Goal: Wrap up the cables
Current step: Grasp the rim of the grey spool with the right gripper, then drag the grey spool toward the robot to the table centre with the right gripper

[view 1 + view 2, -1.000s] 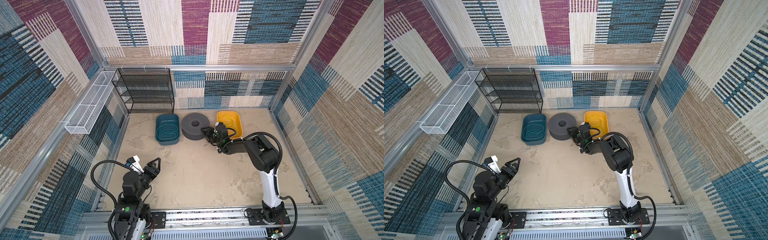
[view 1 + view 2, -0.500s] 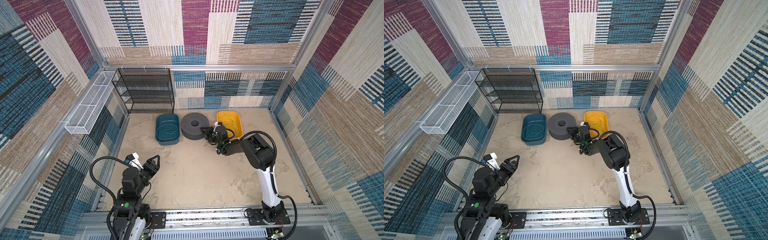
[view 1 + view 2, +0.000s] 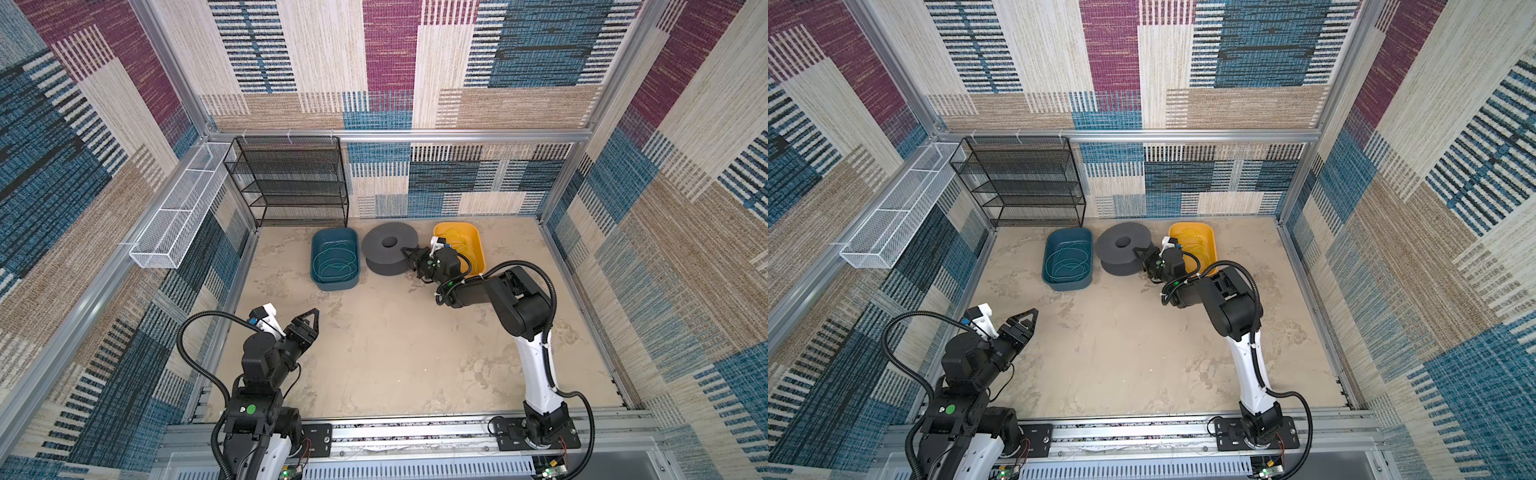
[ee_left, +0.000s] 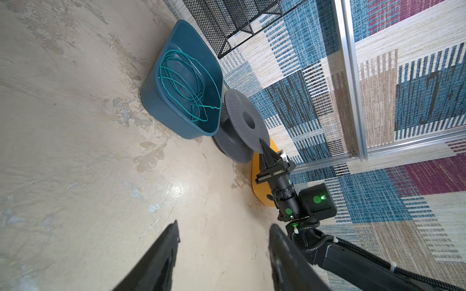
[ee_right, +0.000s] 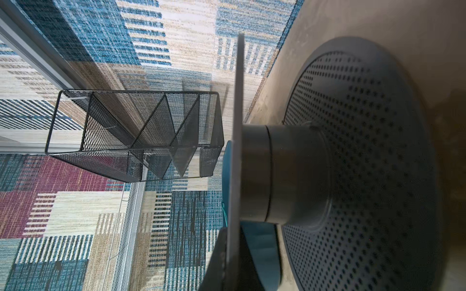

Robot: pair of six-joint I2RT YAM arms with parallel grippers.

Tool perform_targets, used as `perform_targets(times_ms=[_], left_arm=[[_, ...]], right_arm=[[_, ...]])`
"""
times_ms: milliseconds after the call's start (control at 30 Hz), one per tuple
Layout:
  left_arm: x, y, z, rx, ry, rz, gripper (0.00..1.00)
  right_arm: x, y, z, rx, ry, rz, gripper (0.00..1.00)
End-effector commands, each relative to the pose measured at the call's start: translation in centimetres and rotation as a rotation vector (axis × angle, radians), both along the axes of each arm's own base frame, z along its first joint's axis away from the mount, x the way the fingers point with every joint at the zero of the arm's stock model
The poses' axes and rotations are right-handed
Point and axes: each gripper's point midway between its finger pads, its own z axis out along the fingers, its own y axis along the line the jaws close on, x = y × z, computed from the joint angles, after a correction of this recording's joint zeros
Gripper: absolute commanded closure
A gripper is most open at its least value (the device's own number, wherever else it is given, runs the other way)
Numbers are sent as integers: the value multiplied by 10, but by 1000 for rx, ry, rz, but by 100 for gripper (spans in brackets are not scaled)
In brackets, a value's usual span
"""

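Right gripper (image 3: 409, 253) is pinching the rim of a grey spool (image 3: 374, 246) while the yellow cables (image 3: 454, 240) are lying in a yellow bin (image 3: 481, 257) just behind it.

The spool is standing with its axis upright between a blue bin (image 3: 334, 286) and the yellow bin. The right gripper's fingers are pressing together on the edge of the upper disc. The cables are sitting in loose loops with no single long direction, on the far side of that gripper from the spool. The right arm is much the nearer to them. The left gripper (image 3: 309, 318) is hovering well apart near the front, with its fingers spread and holding nothing.
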Motion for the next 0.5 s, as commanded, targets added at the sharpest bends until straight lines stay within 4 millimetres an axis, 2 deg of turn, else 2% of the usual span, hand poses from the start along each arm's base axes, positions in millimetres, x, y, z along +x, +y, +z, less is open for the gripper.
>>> perform_targets(times_ms=[0,233,467], left_arm=[[0,2,7,13,-14,6,41],[0,1,14,12,-25,4,42],[2,2,28,43,-47,-1,42]], right_arm=[[-7,8,58,67,-147,54,100],[-24,1,77,65,-180,66,100],[-67,-13,96,30,-223,114,100]])
